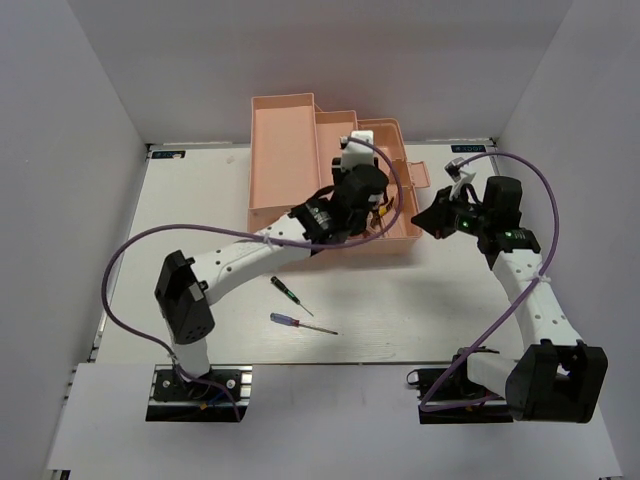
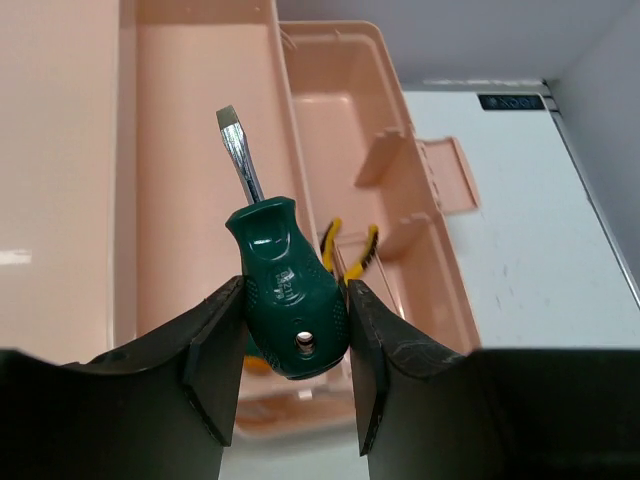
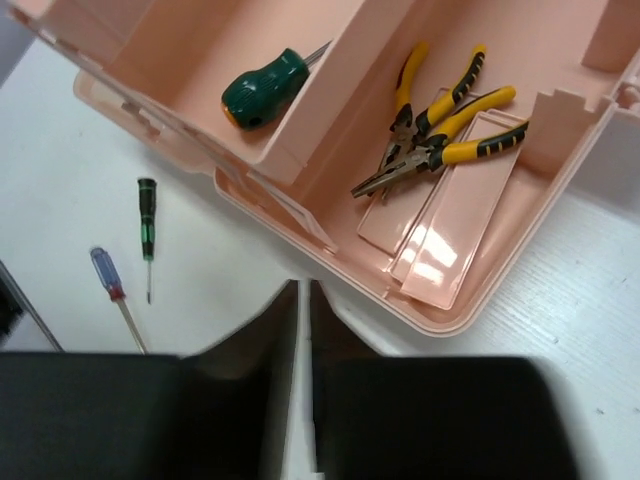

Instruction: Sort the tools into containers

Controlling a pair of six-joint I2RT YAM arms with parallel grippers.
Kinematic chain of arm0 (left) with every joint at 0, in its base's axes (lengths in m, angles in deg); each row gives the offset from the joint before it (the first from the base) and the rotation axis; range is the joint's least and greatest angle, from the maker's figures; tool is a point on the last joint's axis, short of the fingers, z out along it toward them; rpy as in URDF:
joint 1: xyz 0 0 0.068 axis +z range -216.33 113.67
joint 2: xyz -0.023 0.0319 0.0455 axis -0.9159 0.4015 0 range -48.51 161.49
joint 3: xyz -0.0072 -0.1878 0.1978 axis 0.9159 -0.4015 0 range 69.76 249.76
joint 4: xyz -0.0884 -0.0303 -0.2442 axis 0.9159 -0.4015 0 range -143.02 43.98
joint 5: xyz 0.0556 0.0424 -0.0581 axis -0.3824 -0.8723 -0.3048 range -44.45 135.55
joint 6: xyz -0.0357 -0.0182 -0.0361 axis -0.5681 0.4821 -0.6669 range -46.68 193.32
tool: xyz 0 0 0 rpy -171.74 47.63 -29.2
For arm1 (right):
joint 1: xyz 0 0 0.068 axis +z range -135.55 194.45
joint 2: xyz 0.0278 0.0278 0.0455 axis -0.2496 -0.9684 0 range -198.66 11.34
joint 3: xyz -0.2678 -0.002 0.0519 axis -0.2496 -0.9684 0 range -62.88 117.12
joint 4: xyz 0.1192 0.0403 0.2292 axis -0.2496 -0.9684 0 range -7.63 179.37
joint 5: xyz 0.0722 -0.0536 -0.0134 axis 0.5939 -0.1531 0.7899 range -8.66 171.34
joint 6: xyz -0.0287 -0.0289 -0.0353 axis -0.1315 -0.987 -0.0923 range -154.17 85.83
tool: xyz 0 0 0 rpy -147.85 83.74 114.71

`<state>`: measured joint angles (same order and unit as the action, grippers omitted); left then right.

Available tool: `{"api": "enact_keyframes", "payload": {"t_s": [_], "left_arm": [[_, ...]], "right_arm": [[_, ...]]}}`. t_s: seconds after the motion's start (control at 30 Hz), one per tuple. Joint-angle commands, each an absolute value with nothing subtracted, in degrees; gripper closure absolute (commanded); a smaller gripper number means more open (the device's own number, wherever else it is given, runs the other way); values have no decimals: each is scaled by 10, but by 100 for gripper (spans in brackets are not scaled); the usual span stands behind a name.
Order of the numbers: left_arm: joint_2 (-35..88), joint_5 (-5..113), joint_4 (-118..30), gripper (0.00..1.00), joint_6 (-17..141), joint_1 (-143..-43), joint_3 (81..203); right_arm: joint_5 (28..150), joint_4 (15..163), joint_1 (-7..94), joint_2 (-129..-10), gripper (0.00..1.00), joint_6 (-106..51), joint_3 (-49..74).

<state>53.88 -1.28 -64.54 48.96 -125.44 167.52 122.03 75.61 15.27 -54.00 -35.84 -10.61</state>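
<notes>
I see the white table (image 1: 200, 290) first, as it is the biggest thing. The pink toolbox (image 1: 285, 140) sits open on it at the 12 o'clock side, with its trays folded out.

In the right wrist view the toolbox (image 3: 470, 250) has two parts with tools in them. The deep bottom part holds both pliers. One pair of pliers (image 3: 404, 95) has its yellow handles pointing to 1 o'clock. The other pair of pliers (image 3: 470, 150) lies across it, touching it, with its nose pointing to 8 o'clock. At 10 o'clock from the pliers a higher tray holds one fat green screwdriver (image 3: 262, 88), lying on its side by the tray wall.

My left arm reaches over the box. The left gripper (image 2: 295, 300) is clamped on the second fat green screwdriver (image 2: 290, 310). Both fingers (image 2: 215, 350) press the handle, one on each side. The metal blade sticks up toward 11 o'clock, above a long tray of the toolbox (image 2: 190, 120).

My right arm is at 3 o'clock from the box. The right gripper (image 3: 304, 300) has its fingers together, with only a thin crack between them, and nothing is in it. It hangs above the table just beside the near wall of the box.

Two thin screwdrivers lie on the table at 6 o'clock from the box, near each other but apart. One is the black and green screwdriver (image 1: 283, 287). The other is the blue and red screwdriver (image 1: 285, 319), a bit closer to me.
</notes>
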Motion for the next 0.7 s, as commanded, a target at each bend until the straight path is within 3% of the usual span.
{"api": "enact_keyframes", "payload": {"t_s": [0.0, 0.1, 0.13, 0.23, 0.4, 0.57, 0.67], "left_arm": [[570, 14, -642, 100, 520, -1223, 1727], [620, 38, -676, 100, 520, -1197, 1772], [629, 43, -682, 100, 520, -1192, 1784], [648, 60, -689, 84, 515, -1176, 1784], [648, 84, -683, 56, 509, -1159, 1784], [643, 89, -678, 36, 515, -1159, 1795], [632, 100, -678, 25, 538, -1159, 1801]], "right_arm": [[1264, 745, 151, -543, 79, -390, -103], [1284, 731, 152, -548, 55, -405, -99], [1294, 726, 152, -550, 34, -415, -96], [1341, 707, 152, -552, 10, -448, -96], [1426, 699, 151, -556, 10, -471, -107], [1479, 703, 158, -550, 10, -497, -124], [1461, 715, 171, -542, 20, -496, -133]]}}
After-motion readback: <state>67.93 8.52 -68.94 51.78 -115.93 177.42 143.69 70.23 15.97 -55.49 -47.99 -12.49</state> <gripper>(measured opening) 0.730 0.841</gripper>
